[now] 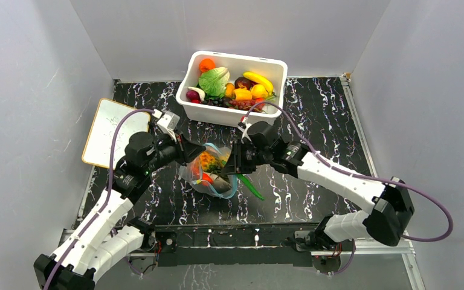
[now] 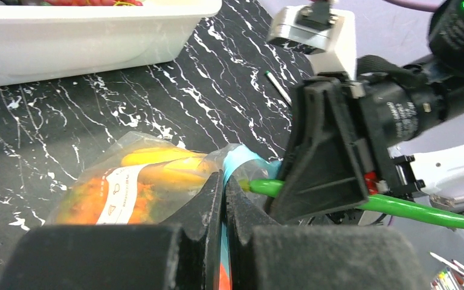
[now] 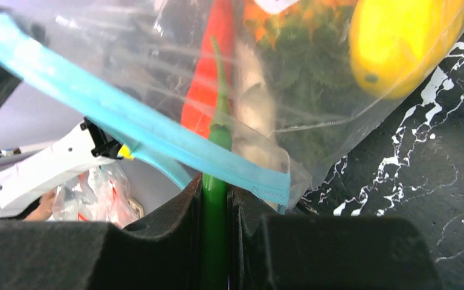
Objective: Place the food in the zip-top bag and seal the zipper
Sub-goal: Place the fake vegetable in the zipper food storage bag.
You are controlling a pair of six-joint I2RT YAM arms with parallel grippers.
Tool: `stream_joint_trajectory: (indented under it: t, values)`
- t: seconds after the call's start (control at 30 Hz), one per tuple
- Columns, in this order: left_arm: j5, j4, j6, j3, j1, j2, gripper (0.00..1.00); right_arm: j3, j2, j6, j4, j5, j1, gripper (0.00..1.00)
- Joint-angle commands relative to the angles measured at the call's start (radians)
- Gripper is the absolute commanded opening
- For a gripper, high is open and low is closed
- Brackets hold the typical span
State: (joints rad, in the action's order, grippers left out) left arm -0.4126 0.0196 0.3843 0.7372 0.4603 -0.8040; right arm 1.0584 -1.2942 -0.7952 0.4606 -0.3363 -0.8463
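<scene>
The clear zip-top bag (image 1: 212, 172) is held up by its mouth between my two grippers, holding orange, yellow and red food. My left gripper (image 1: 188, 151) is shut on the teal-blue zipper (image 2: 241, 160) at the bag's mouth (image 2: 224, 184). My right gripper (image 1: 232, 164) is shut on a long green toy vegetable (image 3: 215, 205), whose tip reaches through the mouth past the zipper (image 3: 127, 118). Its other end (image 1: 251, 186) sticks out behind the gripper. Inside the bag (image 3: 314, 115) I see a yellow fruit (image 3: 399, 42) and a red piece (image 3: 208, 78).
A white tub (image 1: 278, 65) at the back holds more toy fruit and vegetables, among them a green cabbage (image 1: 213, 81) and a banana (image 1: 258, 79). A small whiteboard (image 1: 110, 132) lies at the left edge. Grey walls close in three sides.
</scene>
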Motion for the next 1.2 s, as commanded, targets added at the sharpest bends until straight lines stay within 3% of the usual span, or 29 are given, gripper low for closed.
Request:
stream_joint_trajectory:
  t: [0.0,0.3,0.6,0.8,1.03,1.17]
  values:
    - [-0.074,-0.067,0.019,-0.028,0.003,0.042,0.00,0.041,-0.028,-0.121,-0.127,0.071,-0.014,0.10]
    - [-0.132,-0.079,0.035,-0.051,0.003,0.052,0.00,0.040,-0.076,-0.248,-0.194,0.185,-0.017,0.12]
    - [-0.149,-0.160,0.103,-0.110,0.003,0.071,0.00,0.091,-0.156,-0.273,-0.203,0.256,-0.036,0.21]
    - [-0.145,-0.172,0.117,-0.116,0.003,0.069,0.00,0.177,-0.211,-0.235,-0.134,0.293,-0.060,0.37]
    - [-0.122,-0.170,0.117,-0.115,0.003,0.069,0.00,0.156,-0.177,-0.155,-0.067,0.290,-0.067,0.36]
    - [-0.107,-0.162,0.110,-0.114,0.003,0.071,0.00,0.178,-0.122,-0.005,-0.020,0.230,-0.068,0.36]
